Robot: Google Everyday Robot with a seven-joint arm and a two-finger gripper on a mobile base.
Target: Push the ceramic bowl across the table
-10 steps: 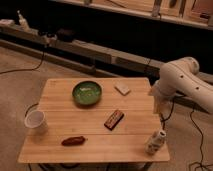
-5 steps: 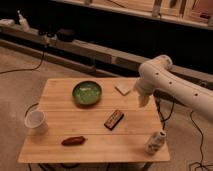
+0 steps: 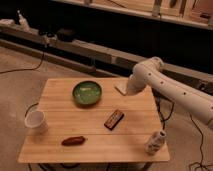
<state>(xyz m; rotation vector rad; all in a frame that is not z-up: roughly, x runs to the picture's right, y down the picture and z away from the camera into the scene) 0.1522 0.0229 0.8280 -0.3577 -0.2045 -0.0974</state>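
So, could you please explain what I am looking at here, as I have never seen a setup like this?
This is one camera view, looking down on a wooden table. The white jointed thing reaching in from the right is the arm of a mobile robot. At its tip is a two-finger claw, which is its grasping part. The claw is well above the far side of the table, next to a pale flat card and to the right of the bowl. It is shut, I can see nothing in it, and it is not touching the bowl.

The bowl is green and sits toward the back. There is also a white cup on the left, a dark bar in the middle, a reddish-brown item near the front and a pale bottle at the front right corner.
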